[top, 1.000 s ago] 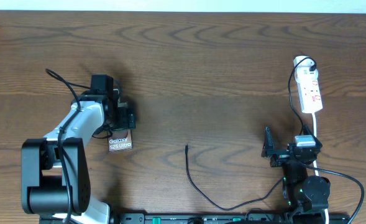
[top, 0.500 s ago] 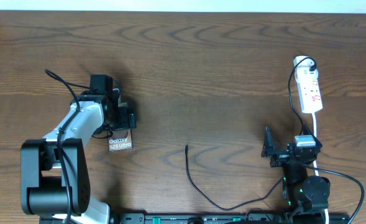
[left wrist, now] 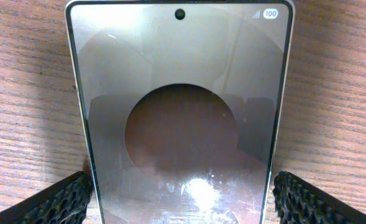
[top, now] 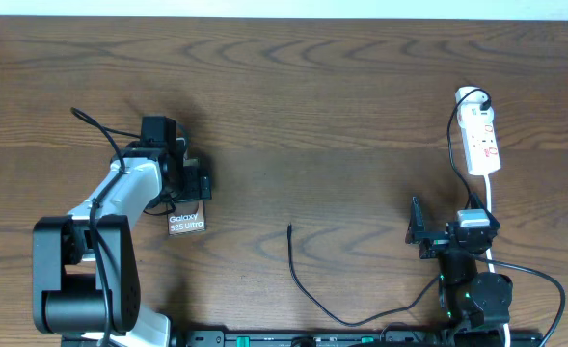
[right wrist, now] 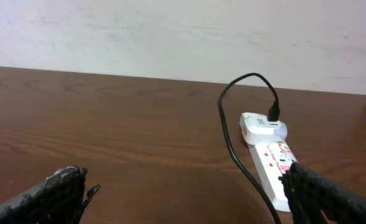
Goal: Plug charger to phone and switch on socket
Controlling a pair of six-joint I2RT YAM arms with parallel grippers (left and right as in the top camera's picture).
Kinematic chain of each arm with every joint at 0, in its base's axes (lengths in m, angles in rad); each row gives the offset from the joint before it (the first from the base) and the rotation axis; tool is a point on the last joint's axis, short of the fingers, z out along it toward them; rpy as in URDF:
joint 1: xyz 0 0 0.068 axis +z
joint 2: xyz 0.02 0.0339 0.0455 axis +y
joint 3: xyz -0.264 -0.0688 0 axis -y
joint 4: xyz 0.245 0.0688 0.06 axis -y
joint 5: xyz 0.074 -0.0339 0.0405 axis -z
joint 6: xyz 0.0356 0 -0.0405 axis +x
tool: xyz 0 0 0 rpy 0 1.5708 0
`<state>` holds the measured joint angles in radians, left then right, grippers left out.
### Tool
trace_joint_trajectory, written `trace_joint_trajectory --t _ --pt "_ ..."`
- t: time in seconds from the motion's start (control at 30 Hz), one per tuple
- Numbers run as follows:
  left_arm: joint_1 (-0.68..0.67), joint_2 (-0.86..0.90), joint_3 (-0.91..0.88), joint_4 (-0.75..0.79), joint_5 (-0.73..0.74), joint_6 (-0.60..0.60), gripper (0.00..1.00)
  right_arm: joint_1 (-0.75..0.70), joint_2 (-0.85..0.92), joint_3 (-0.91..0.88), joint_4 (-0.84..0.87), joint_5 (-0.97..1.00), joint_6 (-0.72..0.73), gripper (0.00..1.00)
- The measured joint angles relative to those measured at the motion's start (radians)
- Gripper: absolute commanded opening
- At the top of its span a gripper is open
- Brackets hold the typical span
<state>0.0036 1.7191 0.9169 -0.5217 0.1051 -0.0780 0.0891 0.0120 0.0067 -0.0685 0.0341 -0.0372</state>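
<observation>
Beside phone (left wrist: 180, 124), left pincer (left wrist: 180, 200) spread, flanking it; right pincer (right wrist: 189, 193) wide, empty, facing socket (right wrist: 271, 155).

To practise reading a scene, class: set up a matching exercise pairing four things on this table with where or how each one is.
Things:
1. phone
2. charger tip
3. socket
4. right gripper

States:
A. far right of table, white
B. open, holding nothing
C. between the left gripper's fingers
D. lying loose mid-table

Pairs: 1-C, 2-D, 3-A, 4-B

Brown wooden table (top: 341, 106); pale wall (right wrist: 170, 31) behind.
</observation>
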Motion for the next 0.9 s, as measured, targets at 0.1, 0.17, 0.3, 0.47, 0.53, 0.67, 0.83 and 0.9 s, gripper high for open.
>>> trace_joint_trajectory --t 0.1,0.17,0.3,0.47,0.53,0.67,0.83,0.9 --pt "0.000 0.000 0.000 0.000 0.000 0.000 0.94 0.000 0.000 0.000 0.000 0.000 0.000 0.99" --pt "0.000 0.002 0.000 0.000 -0.002 0.000 0.94 0.000 0.000 0.000 0.000 0.000 0.000 0.99" --pt "-0.001 0.008 0.002 0.000 -0.011 0.000 0.94 0.000 0.000 0.000 0.000 0.000 0.000 0.99" --pt "-0.002 0.009 0.002 0.000 -0.018 0.000 0.94 0.000 0.000 0.000 0.000 0.000 0.000 0.99" --pt "-0.002 0.010 0.003 0.000 -0.019 0.000 0.94 0.000 0.000 0.000 0.000 0.000 0.000 0.99" --pt "-0.004 0.012 0.004 0.000 -0.027 0.000 0.94 0.000 0.000 0.000 0.000 0.000 0.000 0.99" --pt "-0.005 0.013 0.004 0.000 -0.030 0.000 0.94 0.000 0.000 0.000 0.000 0.000 0.000 0.99" --pt "-0.005 0.013 0.004 0.000 -0.030 0.000 0.94 0.000 0.000 0.000 0.000 0.000 0.000 0.99"
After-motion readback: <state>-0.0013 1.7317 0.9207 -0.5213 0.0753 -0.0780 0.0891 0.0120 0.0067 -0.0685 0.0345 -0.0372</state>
